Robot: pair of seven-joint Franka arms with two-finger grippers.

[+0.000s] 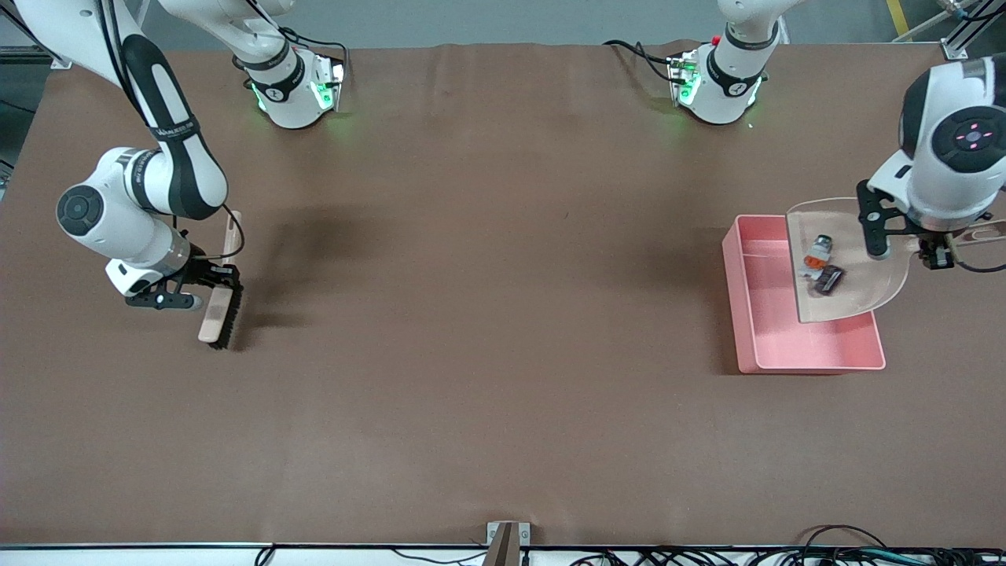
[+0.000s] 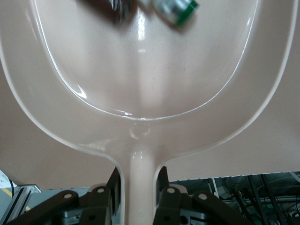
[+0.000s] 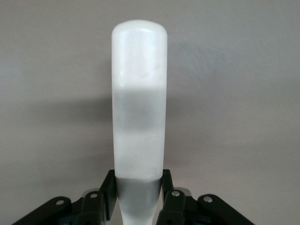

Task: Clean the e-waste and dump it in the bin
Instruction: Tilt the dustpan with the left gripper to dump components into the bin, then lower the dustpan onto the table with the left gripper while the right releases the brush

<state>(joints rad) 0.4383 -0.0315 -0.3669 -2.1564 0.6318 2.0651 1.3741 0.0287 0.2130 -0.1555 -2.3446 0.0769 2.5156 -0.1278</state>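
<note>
The left gripper (image 1: pixel 935 250) is clenched on the handle of the beige dustpan (image 1: pixel 853 267), and it holds the dustpan up over the pink bin (image 1: pixel 766 346). The bin sits on the brown counter (image 1: pixel 487 314) toward the left arm's end. In the left wrist view the black fingers (image 2: pixel 165 194) squeeze the thin handle from both sides. The two bits of e-waste are in the dustpan, lying just beside each other: a white-grey part (image 1: pixel 817 253) with orange and green on it, and a dark stubby part (image 1: pixel 829 279). They have not dropped into the bin yet. The right gripper (image 1: pixel 206 284) is clenched on the brush (image 1: pixel 218 310) toward the right arm's end of the counter, well apart from the bin, and that arm is moving. So the sweeping looks done, and the step now is the dumping. Next, I think the left arm must tip the dustpan so its open edge points down into the bin and the two parts slide out. It should keep the edge over the bin, or a part could fall onto the counter.
</note>
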